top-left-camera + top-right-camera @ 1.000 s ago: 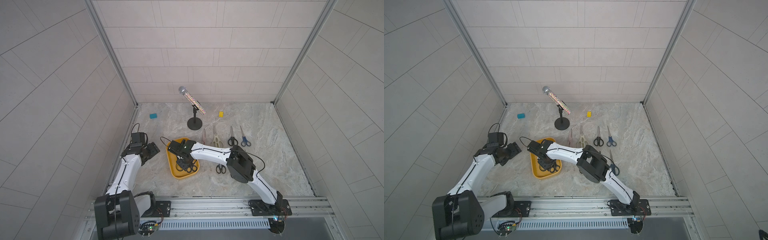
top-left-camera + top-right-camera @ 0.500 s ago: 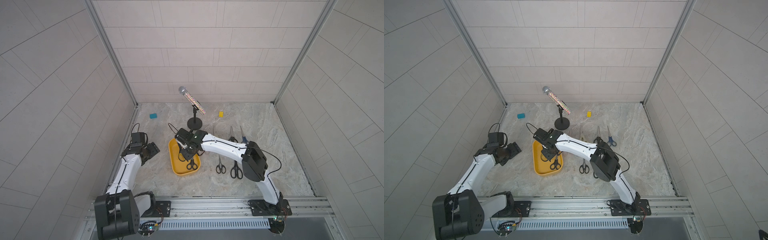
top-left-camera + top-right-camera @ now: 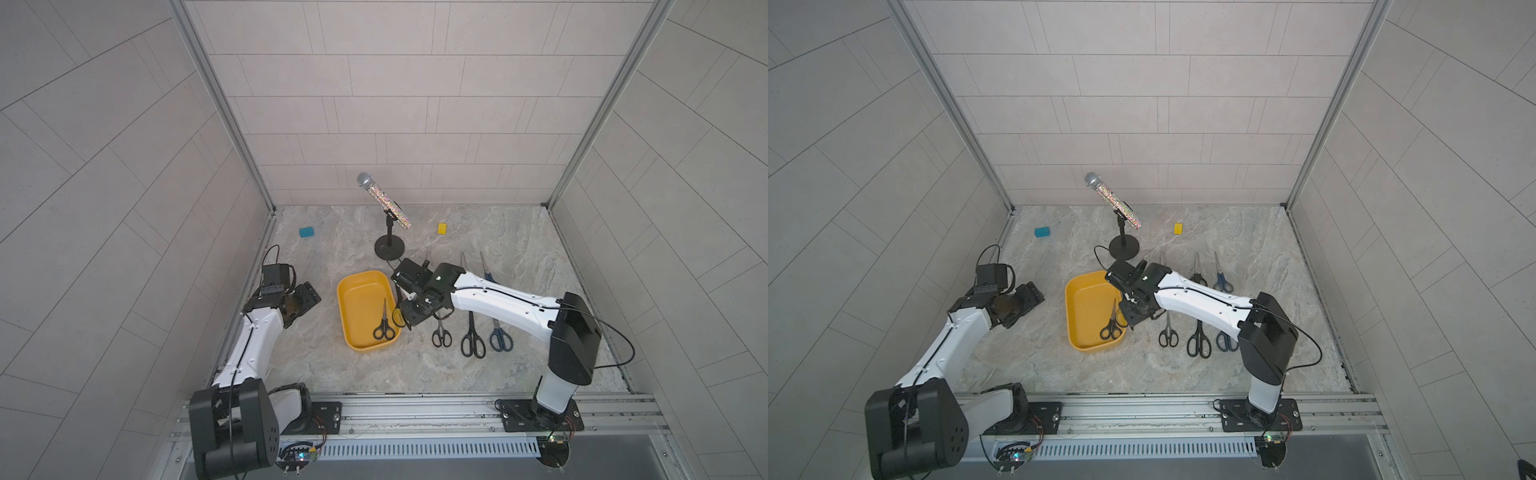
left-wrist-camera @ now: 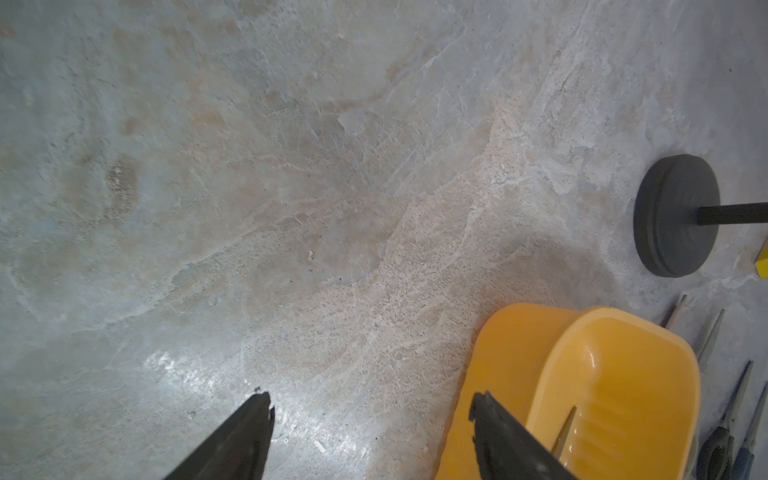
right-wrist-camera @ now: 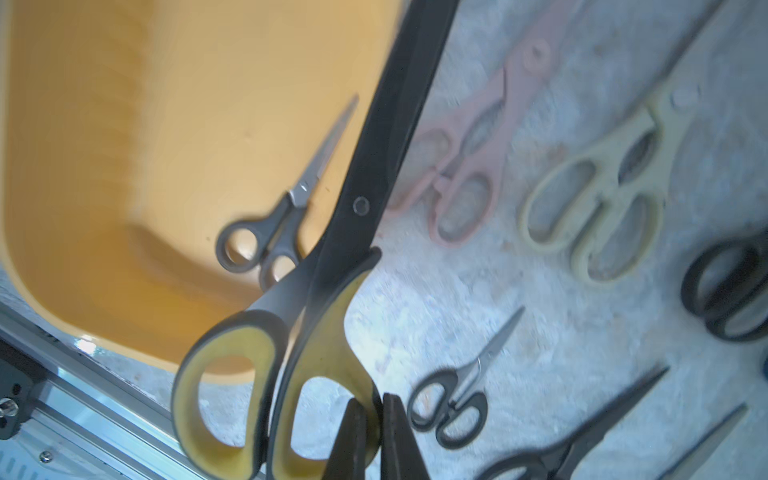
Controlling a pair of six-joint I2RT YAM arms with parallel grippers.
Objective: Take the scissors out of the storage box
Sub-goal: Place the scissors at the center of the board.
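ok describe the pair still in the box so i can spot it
Find the yellow box on the table, in front of the microphone stand. Inside, along its right wall, lies a small black-handled pair, handles toward the front rail. It is the only pair in the box; the rest lie outside, one held by the right gripper.

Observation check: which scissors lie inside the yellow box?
The small black-handled pair in the storage box; others lie on the table, one hangs from the right gripper.

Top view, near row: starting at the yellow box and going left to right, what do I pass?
storage box, with one black-handled pair inside → small black scissors → large black scissors → blue-handled scissors.
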